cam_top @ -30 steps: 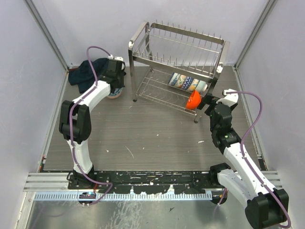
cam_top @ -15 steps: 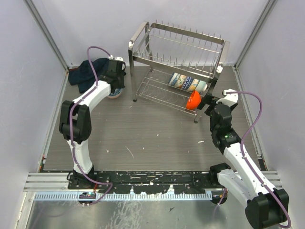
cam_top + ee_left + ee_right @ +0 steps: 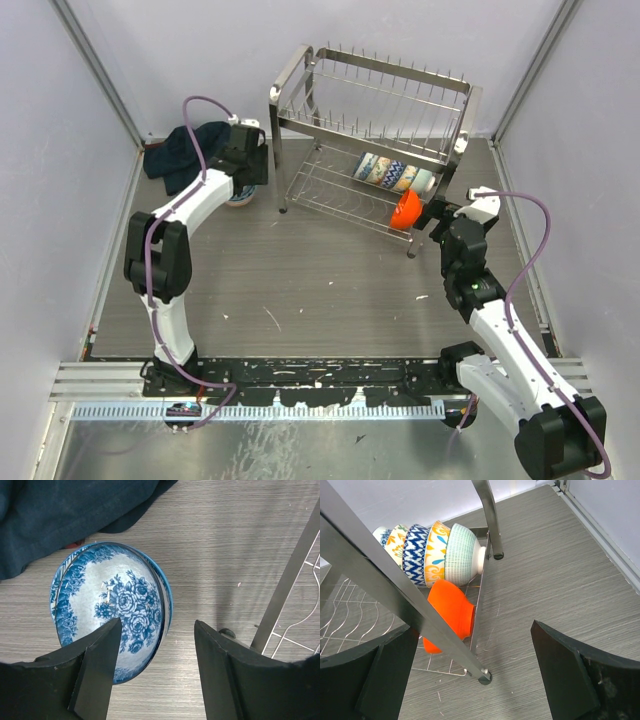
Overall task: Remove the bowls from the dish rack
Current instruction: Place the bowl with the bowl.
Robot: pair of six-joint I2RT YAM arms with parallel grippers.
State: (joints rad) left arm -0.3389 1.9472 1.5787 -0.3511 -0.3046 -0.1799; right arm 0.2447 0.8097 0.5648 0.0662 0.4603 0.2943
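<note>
Grey wood-grain surface (image 3: 330,290). Left fingers (image 3: 107,645) just parted: blue floral bowl (image 3: 112,607) released, set down beside dark cloth (image 3: 65,515), outside dish rack (image 3: 370,130). Right fingers (image 3: 560,680) wide open, empty, facing orange bowl (image 3: 450,612) on lower tier; likely next unload.

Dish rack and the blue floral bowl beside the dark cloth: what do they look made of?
Dish rack: polished metal, likely steel; silvery tubes and thin wires catching reflections.
Blue floral bowl: glazed ceramic, probably; glossy white surface with printed blue roses and a soft sheen, though hard plastic cannot be excluded.
</note>
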